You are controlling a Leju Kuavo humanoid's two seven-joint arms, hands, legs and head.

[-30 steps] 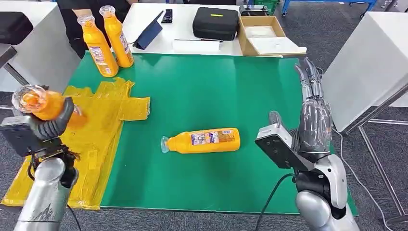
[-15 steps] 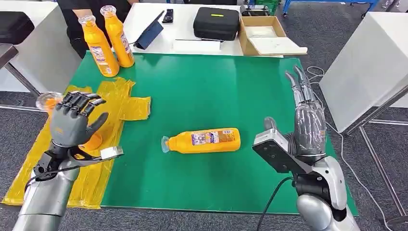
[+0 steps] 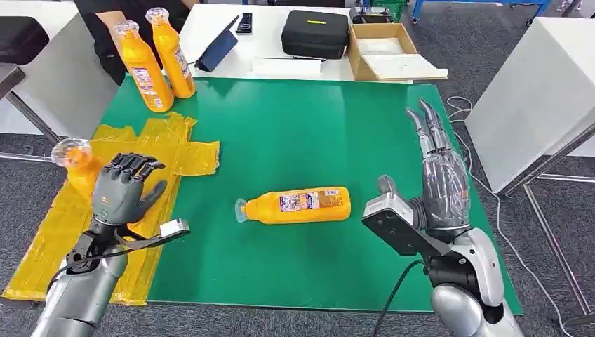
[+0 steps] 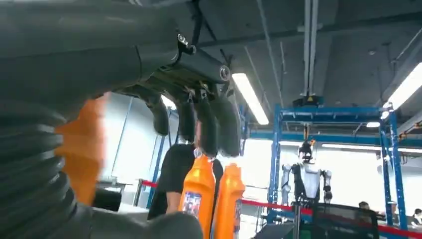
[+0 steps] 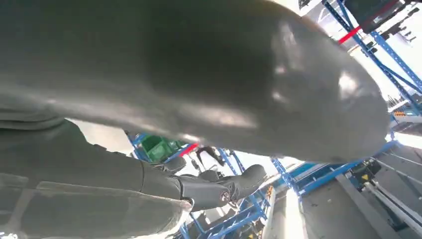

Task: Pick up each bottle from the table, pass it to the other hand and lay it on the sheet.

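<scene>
Bottles, four orange ones counted. At far left, one (image 3: 77, 168) on the yellow sheet (image 3: 42, 239), partly behind the left hand (image 3: 123, 193), fingers spread, gripping nothing. At upper left, two upright bottles (image 3: 158, 60) side by side on the green mat (image 3: 316, 126), labels too small to read. At centre, one lying bottle (image 3: 298, 205), label print illegible. At right, right hand (image 3: 442, 175), fingers extended, holding nothing.

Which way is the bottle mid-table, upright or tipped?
Tipped. The bottle lies on its side on the green mat, cap end toward the yellow sheet, no hand touching it.
</scene>
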